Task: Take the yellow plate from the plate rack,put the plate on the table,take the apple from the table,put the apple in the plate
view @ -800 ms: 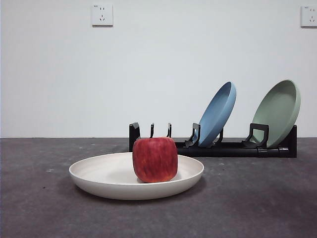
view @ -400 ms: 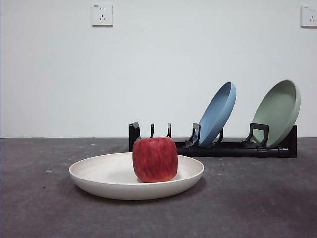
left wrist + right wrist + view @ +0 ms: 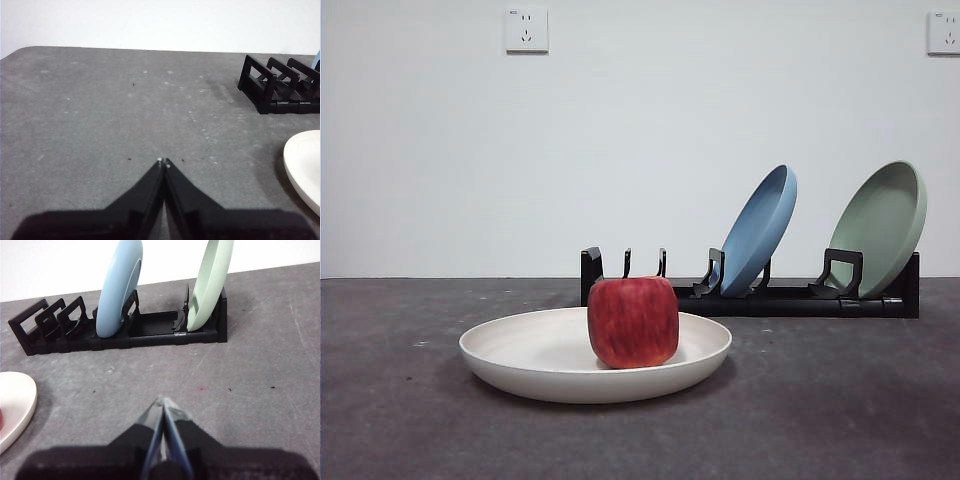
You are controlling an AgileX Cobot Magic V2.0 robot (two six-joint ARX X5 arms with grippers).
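Note:
The cream yellow plate (image 3: 550, 365) lies flat on the dark grey table (image 3: 840, 400), in front of the black plate rack (image 3: 790, 298). The red apple (image 3: 633, 321) stands in the plate, right of its middle. The plate's rim also shows in the left wrist view (image 3: 302, 167) and the right wrist view (image 3: 15, 407). The rack shows in both wrist views (image 3: 280, 87) (image 3: 120, 330). My left gripper (image 3: 163, 162) is shut and empty above bare table, away from the plate. My right gripper (image 3: 162, 402) is shut and empty in front of the rack. Neither gripper shows in the front view.
A blue plate (image 3: 758, 230) and a pale green plate (image 3: 882, 228) lean in the rack's right slots, also in the right wrist view (image 3: 119, 287) (image 3: 210, 285). The rack's left slots hold nothing. A white wall with two sockets (image 3: 526, 30) stands behind.

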